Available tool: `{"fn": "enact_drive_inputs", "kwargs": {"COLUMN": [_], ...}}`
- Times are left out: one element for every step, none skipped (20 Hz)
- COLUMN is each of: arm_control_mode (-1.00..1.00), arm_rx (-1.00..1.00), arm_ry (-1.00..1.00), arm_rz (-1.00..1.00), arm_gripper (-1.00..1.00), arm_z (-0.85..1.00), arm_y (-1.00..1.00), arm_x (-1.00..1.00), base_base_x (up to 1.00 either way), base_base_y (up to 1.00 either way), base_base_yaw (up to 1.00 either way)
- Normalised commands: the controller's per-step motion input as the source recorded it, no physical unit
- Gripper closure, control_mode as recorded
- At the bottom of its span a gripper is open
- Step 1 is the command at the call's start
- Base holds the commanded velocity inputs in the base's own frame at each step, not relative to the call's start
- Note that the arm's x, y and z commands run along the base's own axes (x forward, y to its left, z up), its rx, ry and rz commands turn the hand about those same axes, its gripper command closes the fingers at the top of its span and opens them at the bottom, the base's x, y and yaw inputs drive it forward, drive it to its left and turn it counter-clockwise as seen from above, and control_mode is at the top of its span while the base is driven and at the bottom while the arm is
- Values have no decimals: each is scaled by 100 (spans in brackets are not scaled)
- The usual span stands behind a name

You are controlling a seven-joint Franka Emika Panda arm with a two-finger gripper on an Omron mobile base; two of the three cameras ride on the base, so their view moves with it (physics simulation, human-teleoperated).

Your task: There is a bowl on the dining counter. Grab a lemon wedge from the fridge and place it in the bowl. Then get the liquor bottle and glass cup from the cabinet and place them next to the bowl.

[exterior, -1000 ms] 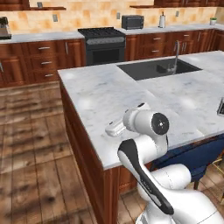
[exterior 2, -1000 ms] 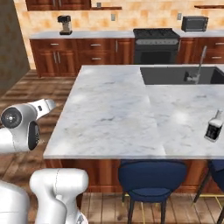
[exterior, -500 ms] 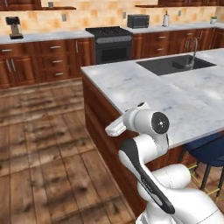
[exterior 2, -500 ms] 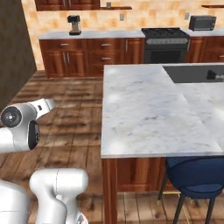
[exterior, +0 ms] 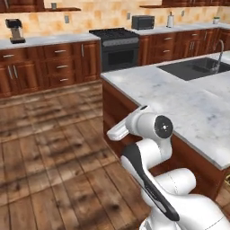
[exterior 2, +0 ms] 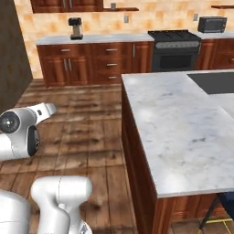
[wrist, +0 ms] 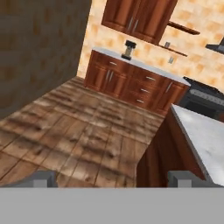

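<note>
The gripper (wrist: 111, 178) holds nothing: its two finger tips stand wide apart at the bottom of the hand view, with bare wooden floor (wrist: 83, 131) between them. It points along the floor toward the far row of cabinets (wrist: 131, 83) where a coffee machine (wrist: 128, 49) stands on the worktop.

No fridge, lemon wedge, bowl, bottle or glass can be made out, so the first thing to fetch lies somewhere off the counter (exterior: 188, 103). The tall dark surface (wrist: 39, 48) to the left of the counter in the hand view, also seen at the left edge of the right base view (exterior 2: 11, 59), is a shaded tiled wall, not the fridge. The coming move goes forward along the counter's side, turning slightly right.

The left base view shows the counter's sink (exterior: 195, 68), the stove (exterior: 117, 47) and microwave (exterior: 143, 21) beyond it, with the folded arm (exterior: 148, 134) just beside the counter's corner. The right base view adds the open floor left of the counter.
</note>
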Motion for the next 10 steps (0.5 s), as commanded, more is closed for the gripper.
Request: {"fn": "enact_drive_inputs", "kwargs": {"arm_control_mode": [100,100,100,100,100,100,100,100,100,100], "arm_rx": [0,0,0,0,0,0,0,0,0,0], "arm_ry": [0,0,0,0,0,0,0,0,0,0], "arm_rz": [0,0,0,0,0,0,0,0,0,0], "arm_gripper": [-100,-100,-100,-100,-100,-100,-100,-100,-100,-100], "arm_z": [0,0,0,0,0,0,0,0,0,0], "arm_y": [0,0,0,0,0,0,0,0,0,0], "arm_x": [0,0,0,0,0,0,0,0,0,0], "base_base_x": [100,100,100,100,100,100,100,100,100,100], "base_base_y": [80,79,72,73,72,73,73,72,73,73], "base_base_yaw": [-25,-25,-28,-28,-28,-28,-27,-26,-26,-25]}}
